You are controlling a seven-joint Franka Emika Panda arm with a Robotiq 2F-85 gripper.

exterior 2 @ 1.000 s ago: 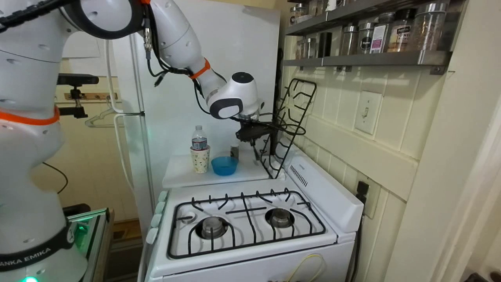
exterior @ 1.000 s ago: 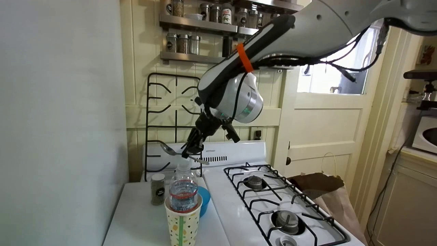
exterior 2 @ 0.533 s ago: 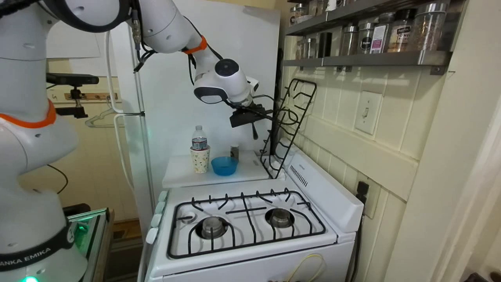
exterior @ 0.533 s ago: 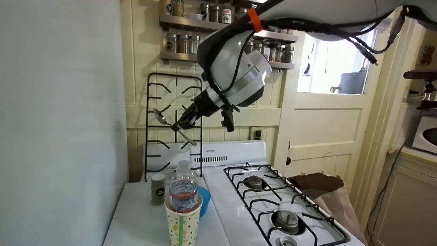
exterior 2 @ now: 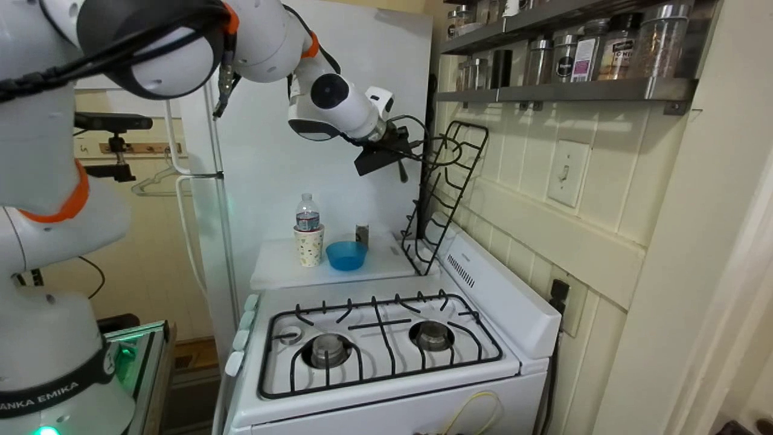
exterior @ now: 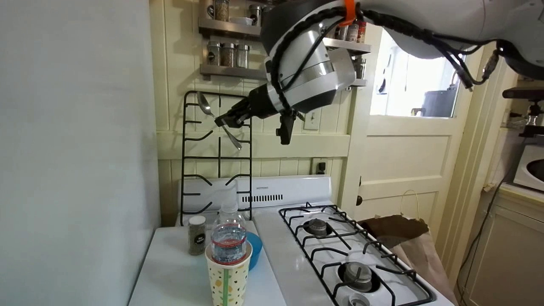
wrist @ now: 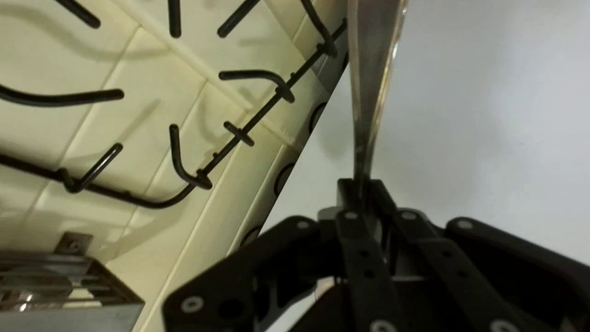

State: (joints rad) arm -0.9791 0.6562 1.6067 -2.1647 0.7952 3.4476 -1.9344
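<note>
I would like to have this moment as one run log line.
claw: shut on spoon; spoon: tilted, in the air; bottle: upright in cup; blue bowl: beside cup

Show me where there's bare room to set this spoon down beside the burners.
The white surface looks bare in two spots: between the blue bowl and the leaning grate, and between the patterned cup and the fridge. It's crowded where the cup, bowl and spice jar stand close together. The gripper holds the spoon well above.
</note>
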